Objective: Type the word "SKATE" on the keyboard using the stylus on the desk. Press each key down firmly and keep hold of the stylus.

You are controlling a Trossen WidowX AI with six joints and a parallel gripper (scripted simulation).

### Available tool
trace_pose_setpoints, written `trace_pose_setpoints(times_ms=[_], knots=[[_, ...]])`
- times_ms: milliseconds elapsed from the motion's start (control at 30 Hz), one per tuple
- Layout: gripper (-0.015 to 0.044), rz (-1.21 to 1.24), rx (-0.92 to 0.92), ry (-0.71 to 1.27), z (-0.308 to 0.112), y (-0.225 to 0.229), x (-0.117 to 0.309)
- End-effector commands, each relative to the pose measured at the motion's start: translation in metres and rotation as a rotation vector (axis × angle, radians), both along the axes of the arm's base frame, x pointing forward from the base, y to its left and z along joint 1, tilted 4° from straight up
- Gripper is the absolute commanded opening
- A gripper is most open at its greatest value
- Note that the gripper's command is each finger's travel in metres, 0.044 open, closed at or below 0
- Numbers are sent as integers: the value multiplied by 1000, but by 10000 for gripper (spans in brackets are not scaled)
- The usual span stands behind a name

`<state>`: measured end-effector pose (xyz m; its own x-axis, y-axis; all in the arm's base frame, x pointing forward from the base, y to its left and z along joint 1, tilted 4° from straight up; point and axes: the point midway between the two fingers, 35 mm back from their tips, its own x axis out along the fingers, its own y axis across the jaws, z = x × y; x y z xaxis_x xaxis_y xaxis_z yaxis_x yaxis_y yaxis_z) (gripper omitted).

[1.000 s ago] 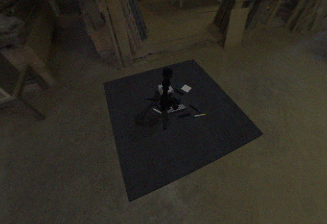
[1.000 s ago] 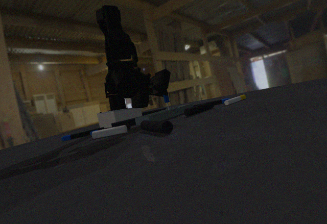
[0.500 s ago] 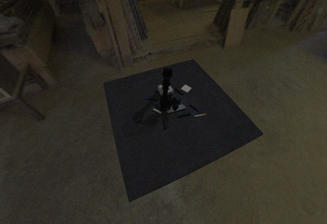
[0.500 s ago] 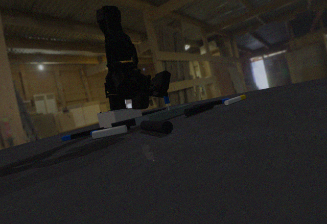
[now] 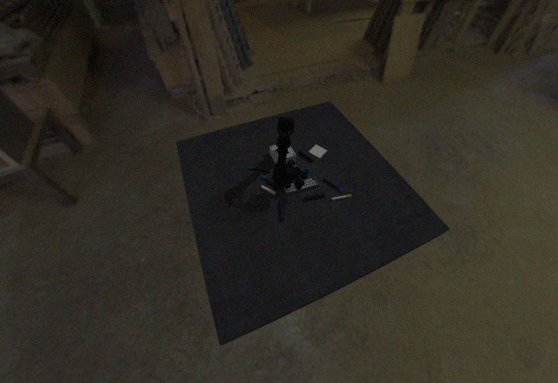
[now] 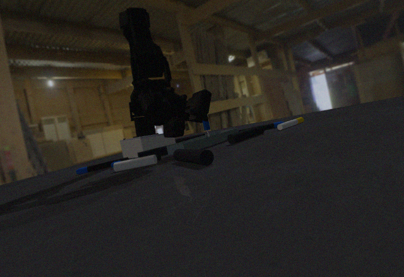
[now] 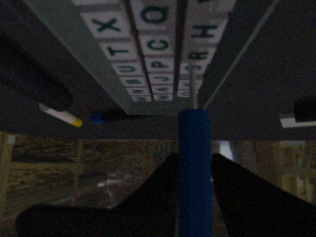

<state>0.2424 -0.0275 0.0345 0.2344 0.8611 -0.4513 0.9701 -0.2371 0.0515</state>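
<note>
My gripper [image 7: 195, 160] is shut on the blue stylus [image 7: 195, 173] [image 6: 206, 125] [image 5: 306, 173], which points down with its thin grey tip out ahead. The keyboard [image 7: 74, 54] [image 5: 309, 184] [image 6: 196, 145] has a grey-green frame and white keys with dark letters. In the wrist view the tip is over the S key, between R and K, and hides part of its letter. Whether the tip touches or presses the key I cannot tell. T and A show in the other key rows; the E key I cannot make out.
A dark thick cylinder [image 5: 313, 197] [image 6: 246, 135] [image 7: 35, 79], a yellow-ended white marker [image 5: 341, 197] [image 6: 290, 123] [image 7: 61, 115] and a blue-ended black pen [image 5: 333, 185] [image 7: 114, 118] lie beside the keyboard. A white marker [image 5: 268, 189] [image 6: 135, 163] and a white box [image 6: 132, 148] are opposite. A pale square [image 5: 317, 150] lies behind.
</note>
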Motion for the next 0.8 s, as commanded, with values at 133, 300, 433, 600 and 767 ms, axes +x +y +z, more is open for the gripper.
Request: trace_pose_setpoints(times_ms=[133,300,433,600,767], knots=[[81,-5,11,10,0,1,0],[81,-5,10,10,5,0,0],[81,-5,10,10,22,-1,-1],[81,-5,10,10,37,-1,-2],[81,-5,10,10,37,-1,-2]])
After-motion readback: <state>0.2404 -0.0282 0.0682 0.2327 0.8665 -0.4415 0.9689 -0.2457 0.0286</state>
